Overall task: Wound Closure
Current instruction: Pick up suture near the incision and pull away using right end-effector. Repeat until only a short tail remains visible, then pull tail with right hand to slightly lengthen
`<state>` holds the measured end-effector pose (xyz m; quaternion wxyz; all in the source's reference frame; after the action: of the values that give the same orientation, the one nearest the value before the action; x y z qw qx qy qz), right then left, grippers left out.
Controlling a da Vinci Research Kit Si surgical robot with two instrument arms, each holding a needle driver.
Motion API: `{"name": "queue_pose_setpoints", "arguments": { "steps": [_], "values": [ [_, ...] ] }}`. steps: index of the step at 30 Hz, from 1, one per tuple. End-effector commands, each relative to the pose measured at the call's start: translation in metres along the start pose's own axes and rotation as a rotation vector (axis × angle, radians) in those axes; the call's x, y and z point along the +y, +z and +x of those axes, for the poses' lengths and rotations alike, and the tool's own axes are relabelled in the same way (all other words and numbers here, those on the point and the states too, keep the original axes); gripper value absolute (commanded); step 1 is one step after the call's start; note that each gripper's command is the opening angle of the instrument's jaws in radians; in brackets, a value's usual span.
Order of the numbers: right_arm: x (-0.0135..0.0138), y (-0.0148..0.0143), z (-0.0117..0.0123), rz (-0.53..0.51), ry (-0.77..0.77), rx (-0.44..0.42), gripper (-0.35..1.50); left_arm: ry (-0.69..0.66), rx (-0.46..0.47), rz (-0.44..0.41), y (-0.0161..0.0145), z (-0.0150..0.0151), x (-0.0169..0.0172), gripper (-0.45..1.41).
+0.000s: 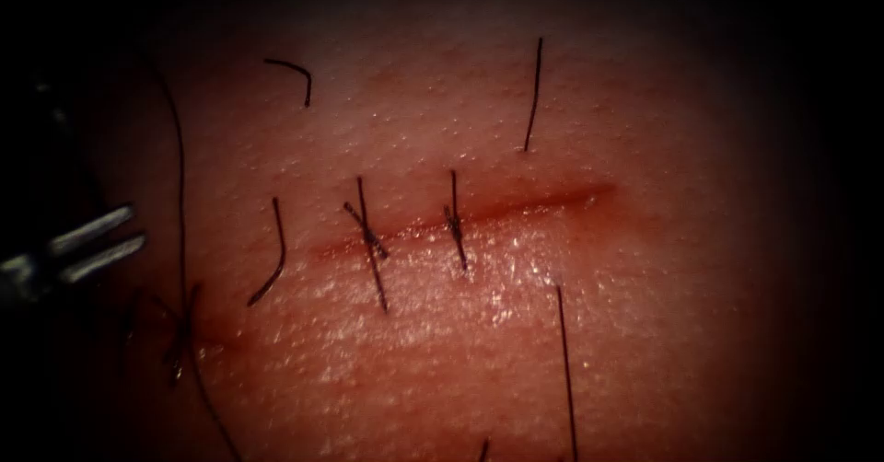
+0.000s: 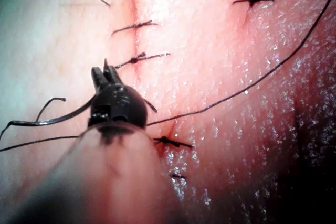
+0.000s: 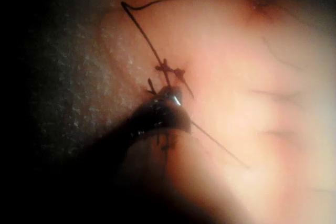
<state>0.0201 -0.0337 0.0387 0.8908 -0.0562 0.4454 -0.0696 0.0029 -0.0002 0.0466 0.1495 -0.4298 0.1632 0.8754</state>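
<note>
The left pincer (image 1: 115, 236) sits at the far left edge, well left of the cut (image 1: 460, 218), slightly parted and holding nothing. The right pincer (image 3: 170, 98) is against a knot (image 3: 167, 69); I cannot tell its state. Thread (image 1: 180, 167) trails down the tissue (image 1: 645, 315).

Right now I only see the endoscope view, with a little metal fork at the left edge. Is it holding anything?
Observer: No. In the left wrist view the left tool has its jaws apart with nothing between them, over the tissue.
Operator: Where's the other tool?
Observer: The right wrist view has the right tool tip at a knotted stitch.
Operator: And the needle?
Observer: Unsure: a thick dark curve lies beside the left tool; needle or thread, I cannot tell.
</note>
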Motion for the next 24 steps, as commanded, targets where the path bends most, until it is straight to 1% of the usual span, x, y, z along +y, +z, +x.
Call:
{"name": "queue_pose_setpoints", "arguments": {
  "steps": [1,3,5,6,7,9,11,13,15,18,19,22,24],
  "values": [
    [-0.0001,0.0007,0.0002,0.002,-0.003,0.006,-0.35,0.008,0.000,-0.001,0.0008,-0.0001,0.0000,-0.45],
    [-0.0002,0.0005,0.0003,0.004,0.002,0.010,-0.35,0.008,0.000,-0.001,0.0007,-0.0001,0.0000,-0.45],
    [-0.0001,0.0004,0.0003,0.009,0.002,0.032,-0.35,0.008,0.000,-0.001,0.0007,-0.0001,0.0000,-0.45],
    [0.0001,0.0003,0.0002,0.010,0.003,0.033,0.10,0.009,0.000,-0.002,0.0007,-0.0001,0.0000,-0.45],
    [0.0006,-0.0001,-0.0004,0.012,0.007,0.036,0.96,0.009,0.000,-0.002,0.0006,-0.0002,-0.0001,-0.45],
    [0.0015,-0.0011,-0.0014,0.006,0.015,0.030,1.16,0.009,0.001,-0.003,0.0006,-0.0002,-0.0001,-0.45],
    [0.0028,-0.0022,-0.0028,-0.021,0.029,-0.012,1.33,0.008,0.001,-0.003,0.0006,-0.0002,-0.0001,-0.45],
    [0.0041,-0.0030,-0.0042,-0.048,0.038,-0.034,1.42,0.008,0.001,-0.003,0.0006,-0.0002,-0.0001,-0.45],
    [0.0062,-0.0041,-0.0064,-0.100,0.040,-0.048,1.48,0.008,0.001,-0.003,0.0006,-0.0002,-0.0002,-0.45],
    [0.0081,-0.0048,-0.0083,-0.116,0.062,-0.072,1.48,0.008,0.001,-0.003,0.0007,-0.0002,-0.0002,-0.45],
    [0.0091,-0.0053,-0.0092,-0.132,0.064,-0.085,1.48,0.008,0.001,-0.003,0.0007,-0.0002,-0.0002,-0.45],
    [0.0100,-0.0060,-0.0102,-0.147,0.053,-0.101,1.48,0.008,0.001,-0.003,0.0007,-0.0003,-0.0002,-0.45],
    [0.0108,-0.0065,-0.0109,-0.147,0.063,-0.117,1.42,0.008,0.001,-0.004,0.0007,-0.0003,-0.0002,-0.45]
  ]
}}
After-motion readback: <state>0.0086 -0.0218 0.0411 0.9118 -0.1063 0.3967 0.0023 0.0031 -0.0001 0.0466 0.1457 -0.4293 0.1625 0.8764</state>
